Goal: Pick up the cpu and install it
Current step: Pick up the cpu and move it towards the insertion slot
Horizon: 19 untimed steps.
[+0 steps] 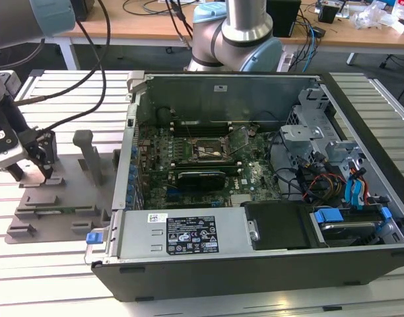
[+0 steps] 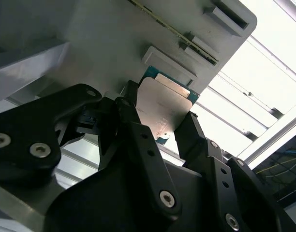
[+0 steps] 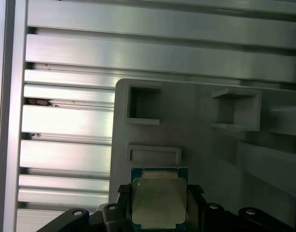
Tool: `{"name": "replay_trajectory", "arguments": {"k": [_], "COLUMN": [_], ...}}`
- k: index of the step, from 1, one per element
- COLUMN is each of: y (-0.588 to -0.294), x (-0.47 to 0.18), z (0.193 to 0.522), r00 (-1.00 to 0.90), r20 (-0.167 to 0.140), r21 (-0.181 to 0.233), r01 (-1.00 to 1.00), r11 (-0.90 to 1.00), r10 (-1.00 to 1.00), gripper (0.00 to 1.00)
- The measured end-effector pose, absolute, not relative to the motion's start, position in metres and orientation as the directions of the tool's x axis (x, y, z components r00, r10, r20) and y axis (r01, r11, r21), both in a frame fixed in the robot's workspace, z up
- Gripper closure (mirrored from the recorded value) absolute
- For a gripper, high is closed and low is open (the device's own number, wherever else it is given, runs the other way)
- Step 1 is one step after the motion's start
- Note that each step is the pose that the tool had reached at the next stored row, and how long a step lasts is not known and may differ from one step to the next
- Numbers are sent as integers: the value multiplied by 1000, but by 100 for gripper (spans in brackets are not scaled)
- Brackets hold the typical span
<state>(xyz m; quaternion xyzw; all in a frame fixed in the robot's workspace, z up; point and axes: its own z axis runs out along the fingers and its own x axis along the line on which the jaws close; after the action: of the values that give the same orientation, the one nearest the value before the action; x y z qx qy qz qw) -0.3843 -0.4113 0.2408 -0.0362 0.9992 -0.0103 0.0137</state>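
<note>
Fingers (image 2: 191,134) half open, clamping cpu (image 3: 159,200) on opp. sides.

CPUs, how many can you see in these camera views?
1. The cpu is at the grey fixture plate, gripped at two opposite edges by the hand. The motherboard socket in the exterior view looks empty; another could be hidden inside the computer case.

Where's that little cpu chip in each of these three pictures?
Exterior view: hidden under the gripper at the exterior view's left, on the grey fixture.
Second wrist view: cpu clamped between the fingers, beside a raised bar.
First wrist view: cpu, same bar next to it.
Shared landmark: the grey fixture.
</note>
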Motion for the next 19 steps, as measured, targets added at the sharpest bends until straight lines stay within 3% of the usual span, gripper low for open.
{"name": "replay_trajectory", "arguments": {"k": [19], "y": [-411], "x": [-384], "z": [267], "r00": [-997], "r20": [-26], "r21": [-24], "r01": [-72], "r11": [997], "r10": [-73], "gripper": [45]}}
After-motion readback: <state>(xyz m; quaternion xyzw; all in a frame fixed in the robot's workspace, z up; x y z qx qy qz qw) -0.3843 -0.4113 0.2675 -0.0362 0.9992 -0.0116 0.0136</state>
